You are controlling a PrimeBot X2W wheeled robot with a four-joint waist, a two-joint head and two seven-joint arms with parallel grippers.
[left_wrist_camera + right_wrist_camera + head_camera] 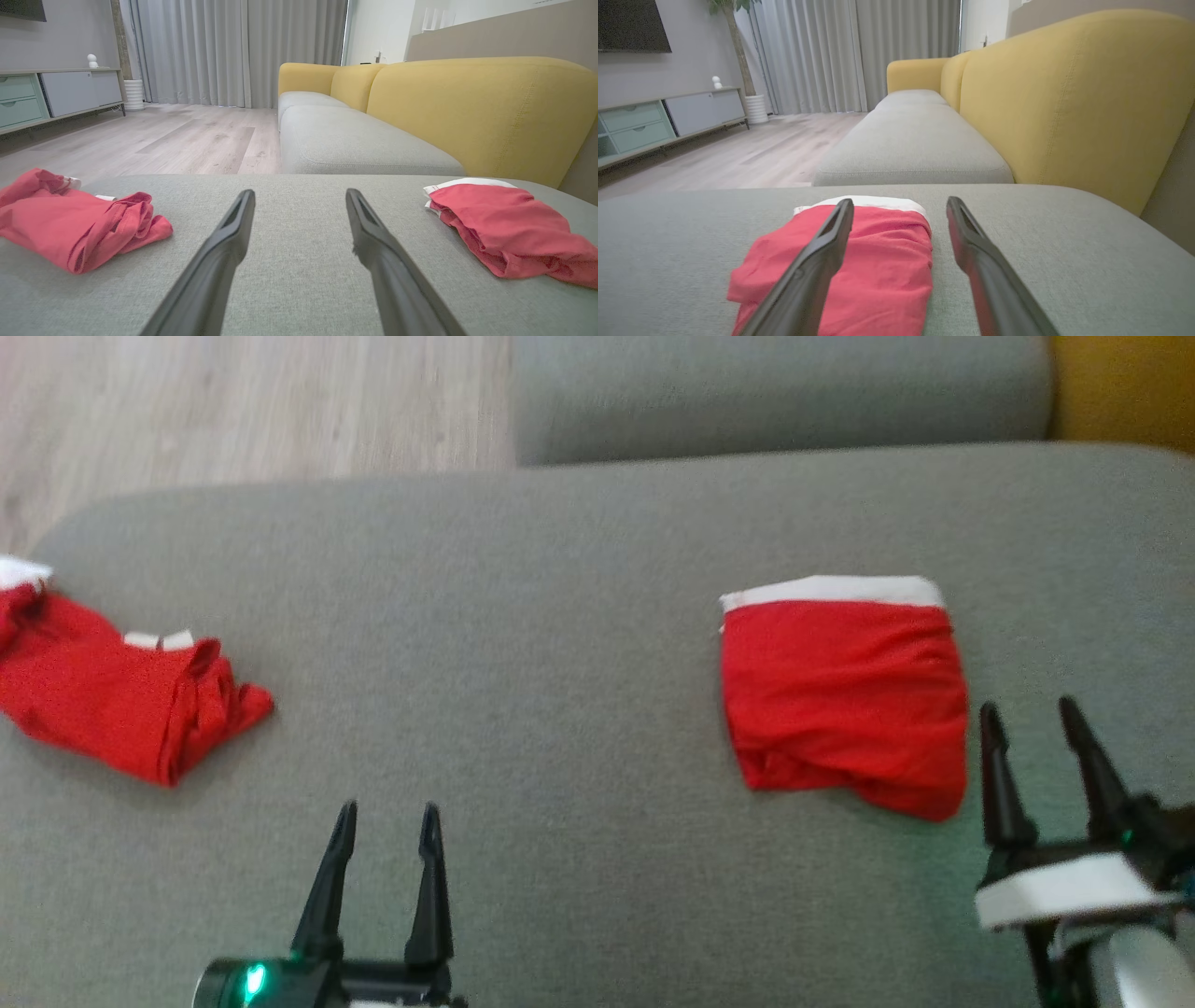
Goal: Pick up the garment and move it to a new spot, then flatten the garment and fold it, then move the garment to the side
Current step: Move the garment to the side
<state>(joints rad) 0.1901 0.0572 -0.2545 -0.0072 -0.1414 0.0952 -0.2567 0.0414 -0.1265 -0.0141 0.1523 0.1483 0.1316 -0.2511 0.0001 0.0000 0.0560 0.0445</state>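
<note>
1. Both our tools are released and empty. The left tool [388, 807] hovers over the bare sofa seat [560, 616] between the two red pieces. The right tool [1029, 707] is just beside the folded garment [845, 700].
2. That folded garment lies on the seat's right part; a careless sweep by the right tool could snag its edge and undo the fold.
3. The crumpled garment [121, 700] sits toward the seat's left end. A shallow pinch may catch only one layer, dragging it toward the floor [233, 401].
4. The pieces look alike, so we may reach for the wrong one.

Home living room, yellow sofa [467, 107], curtains [210, 46]
</note>
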